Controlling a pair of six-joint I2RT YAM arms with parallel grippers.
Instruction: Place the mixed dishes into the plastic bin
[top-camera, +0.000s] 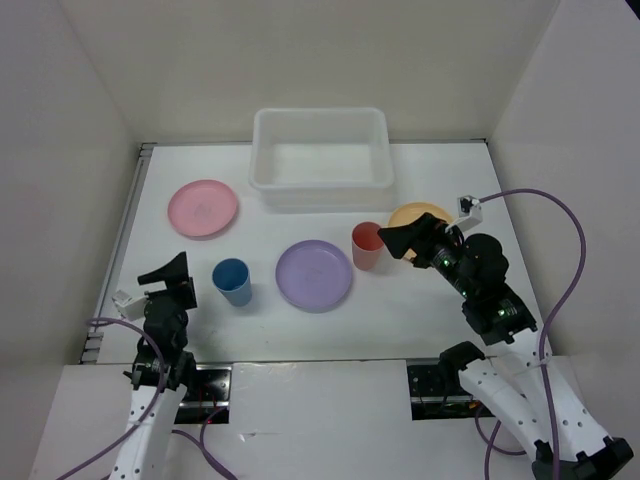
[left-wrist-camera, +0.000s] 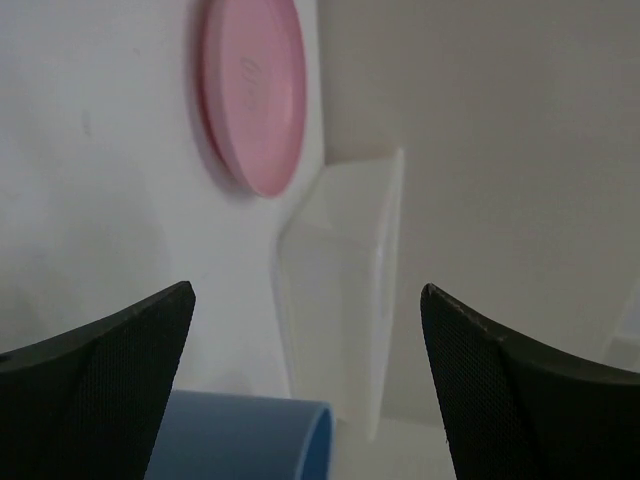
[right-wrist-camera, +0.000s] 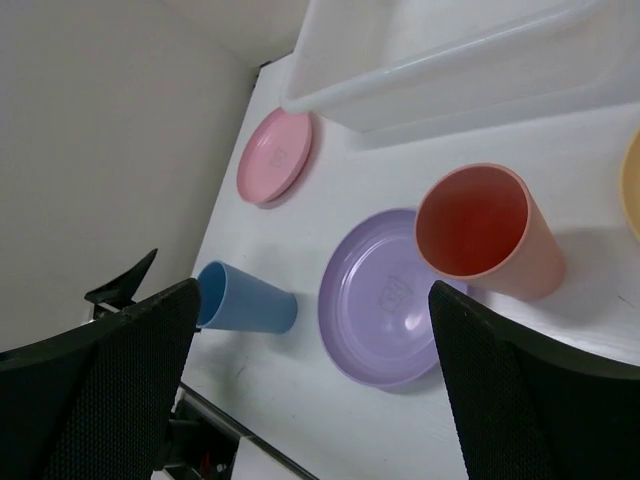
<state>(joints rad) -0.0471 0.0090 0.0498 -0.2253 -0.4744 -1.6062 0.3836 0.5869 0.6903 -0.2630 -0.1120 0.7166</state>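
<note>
From above, the right hand (top-camera: 388, 238) hangs released, fingers spread, just beside the upright coral cup (top-camera: 367, 246). The cup stands on the tabletop (top-camera: 260, 330) between that hand and the purple plate (top-camera: 314, 274), with the plastic bin (top-camera: 320, 113) beyond it.

The left wrist view shows the left hand (left-wrist-camera: 305, 290) equally spread and empty, the blue cup (left-wrist-camera: 240, 435) low between its fingers.

In the right wrist view the coral cup (right-wrist-camera: 485, 230) sits mouth-up, ahead and nearer the right finger (right-wrist-camera: 530, 390) than the centre. The right arm is clearly nearer and probably needs a sideways shift to straddle it.
</note>
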